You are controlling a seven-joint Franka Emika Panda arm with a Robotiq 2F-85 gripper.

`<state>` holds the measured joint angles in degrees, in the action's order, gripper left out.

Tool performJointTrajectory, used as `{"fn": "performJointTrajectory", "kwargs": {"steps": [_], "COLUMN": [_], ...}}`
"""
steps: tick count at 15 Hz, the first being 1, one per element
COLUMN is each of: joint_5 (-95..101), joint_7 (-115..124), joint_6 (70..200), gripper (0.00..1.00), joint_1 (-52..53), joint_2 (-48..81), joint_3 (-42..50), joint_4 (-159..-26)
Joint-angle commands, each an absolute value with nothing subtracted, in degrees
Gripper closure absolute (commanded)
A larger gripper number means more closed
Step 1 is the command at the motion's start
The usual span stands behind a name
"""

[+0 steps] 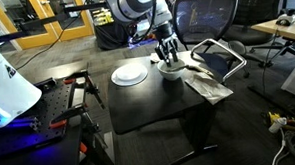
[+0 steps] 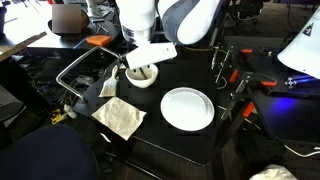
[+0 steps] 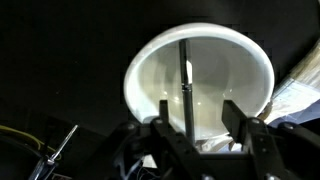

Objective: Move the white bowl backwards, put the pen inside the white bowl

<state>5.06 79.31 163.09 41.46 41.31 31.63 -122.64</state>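
Nearest, in the wrist view, the fingers (image 3: 238, 120) stood spread & released, w/ a clear gap on each side of the pen (image 3: 186, 85), which lay inside the white bowl (image 3: 150, 70), running straight across its floor toward the far wall. In both exterior views the white bowl sat on the black bench (image 1: 154, 107) directly under the arm (image 2: 140, 20), fingers low over its rim, w/ a crumpled cloth (image 2: 120, 117) just beside it & a flat white plate (image 2: 187, 108) near but apart. Farther back in an exterior view stood a mesh office chair (image 1: 207, 15).
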Motion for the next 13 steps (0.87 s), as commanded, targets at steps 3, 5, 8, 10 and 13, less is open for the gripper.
{"fn": "performJointTrajectory", "kwargs": {"steps": [3,5,8,10,13], "joint_5": [6.93,7.24,7.19,6.94,6.95], "joint_7": [82.40,82.94,82.45,81.56,81.55], "joint_6": [161.88,162.15,162.25,163.01,163.02], "gripper": [0.00,0.00,0.00,0.00,0.00], "joint_1": [43.75,44.24,44.35,42.51,42.41], "joint_2": [39.19,38.54,37.90,40.10,40.25], "joint_3": [34.41,35.19,35.44,33.92,33.75], "joint_4": [-124.05,-124.52,-124.70,-122.60,-122.55]}}
